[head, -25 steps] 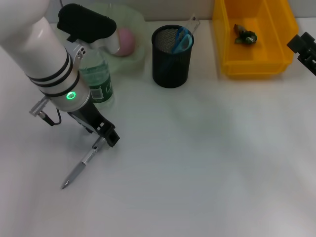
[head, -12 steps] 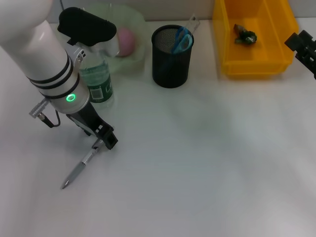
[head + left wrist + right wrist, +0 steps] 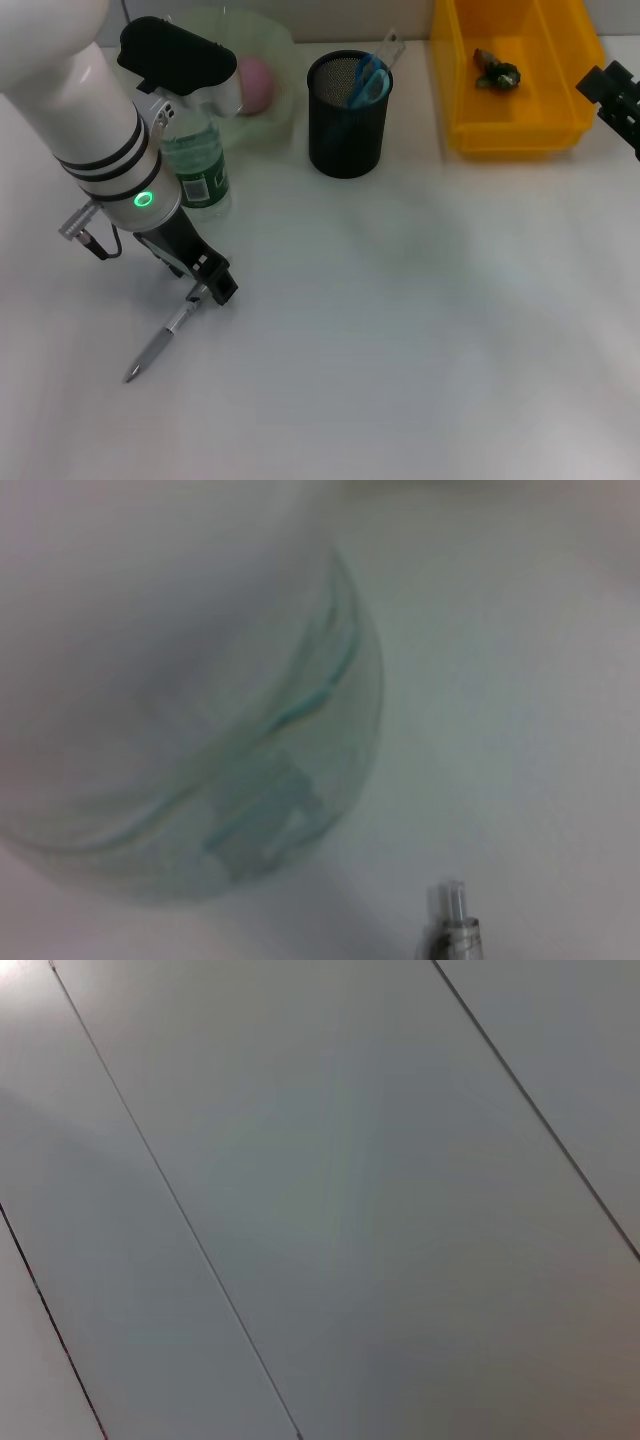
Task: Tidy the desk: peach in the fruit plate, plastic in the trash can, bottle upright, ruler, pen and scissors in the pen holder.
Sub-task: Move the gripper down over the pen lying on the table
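Note:
A grey pen (image 3: 160,340) lies slanted on the white desk (image 3: 400,330). My left gripper (image 3: 212,280) is down at the pen's upper end, open, with a black finger on either side of it. In the left wrist view the pen's end (image 3: 452,928) shows beside the bottle's base (image 3: 220,780). The bottle (image 3: 197,172) stands upright behind the left arm. Further back, the peach (image 3: 255,82) sits in the pale green fruit plate (image 3: 280,125). Blue scissors (image 3: 368,78) and a ruler (image 3: 392,46) stand in the black mesh pen holder (image 3: 345,125). Crumpled plastic (image 3: 497,70) lies in the yellow trash can (image 3: 520,135). My right gripper (image 3: 612,95) hangs at the far right edge.
The left arm's white forearm (image 3: 95,120) covers the back left of the desk and part of the plate. The right wrist view holds only grey panels (image 3: 330,1200) with thin dark seams.
My left gripper has shifted slightly to the left at the pen's upper end. The pen has not moved. The right gripper has edged a little to the left.

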